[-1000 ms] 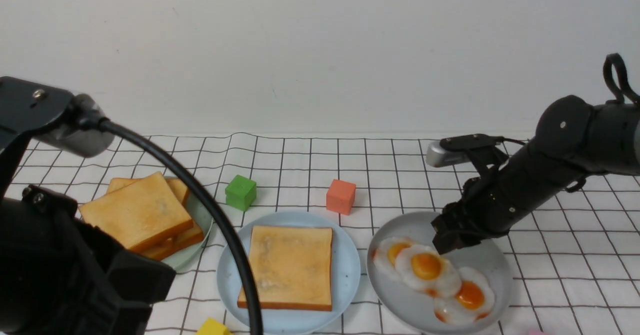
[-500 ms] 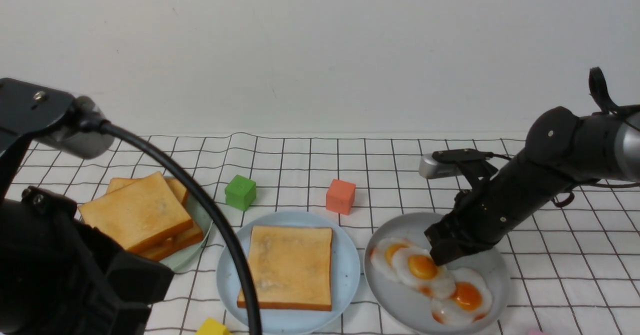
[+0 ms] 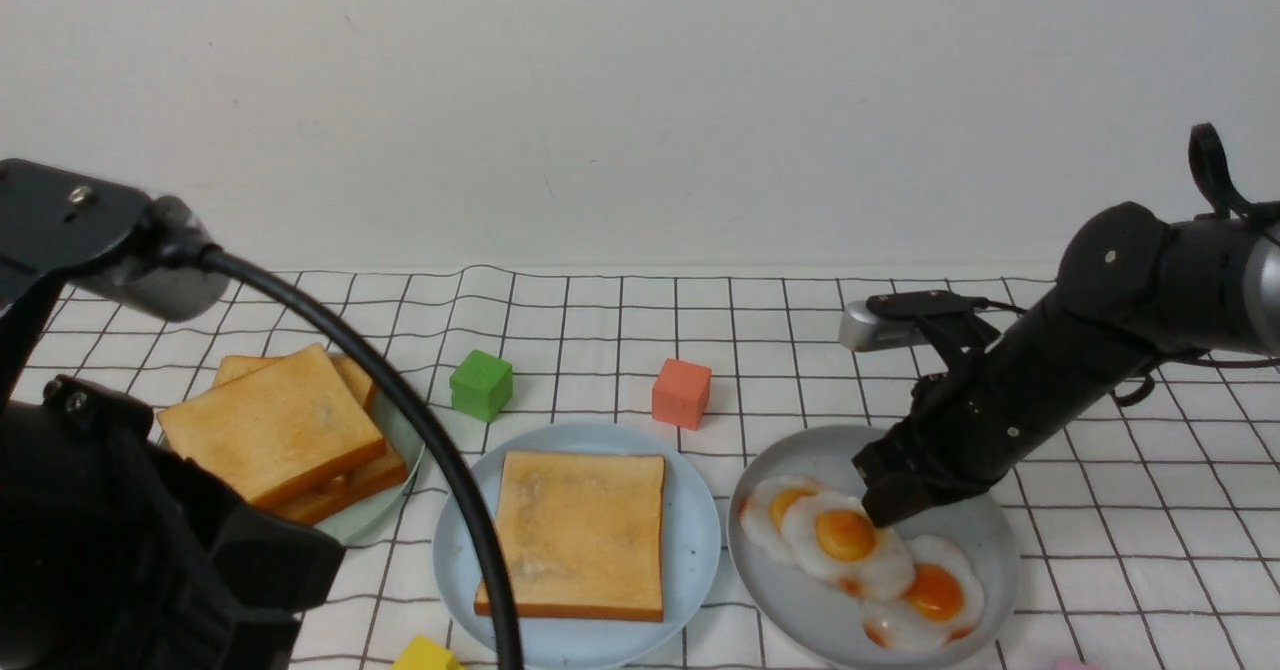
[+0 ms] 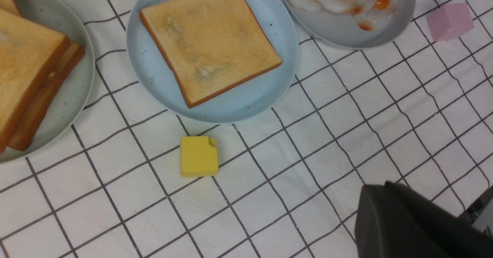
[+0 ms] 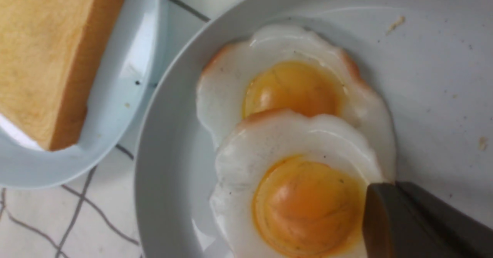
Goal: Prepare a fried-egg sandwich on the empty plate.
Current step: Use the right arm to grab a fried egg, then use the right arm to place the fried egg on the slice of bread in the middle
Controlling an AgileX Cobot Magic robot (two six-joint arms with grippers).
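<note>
The pale blue plate (image 3: 700,530) sits front centre with one toast slice (image 3: 580,535) lying flat on it. To its right, three overlapping fried eggs lie on a grey plate (image 3: 985,540). My right gripper (image 3: 880,512) is down on the middle fried egg (image 3: 835,540), its fingers pinched together over the white rim beside the yolk (image 5: 308,204). In the right wrist view the right gripper (image 5: 389,185) covers that rim. More toast (image 3: 275,430) is stacked at the left. My left gripper (image 4: 374,185) is shut and holds nothing, above bare cloth near the front edge.
The toast stack rests on a pale green plate (image 3: 395,495). A green cube (image 3: 481,384) and an orange-red cube (image 3: 681,392) stand behind the blue plate. A yellow block (image 4: 198,156) lies in front of it, and a pink cube (image 4: 450,21) beside the grey plate.
My right gripper came down and a little to the left onto the middle egg, and its open fingers shut there. The eggs shifted slightly left. The left arm barely moved.
</note>
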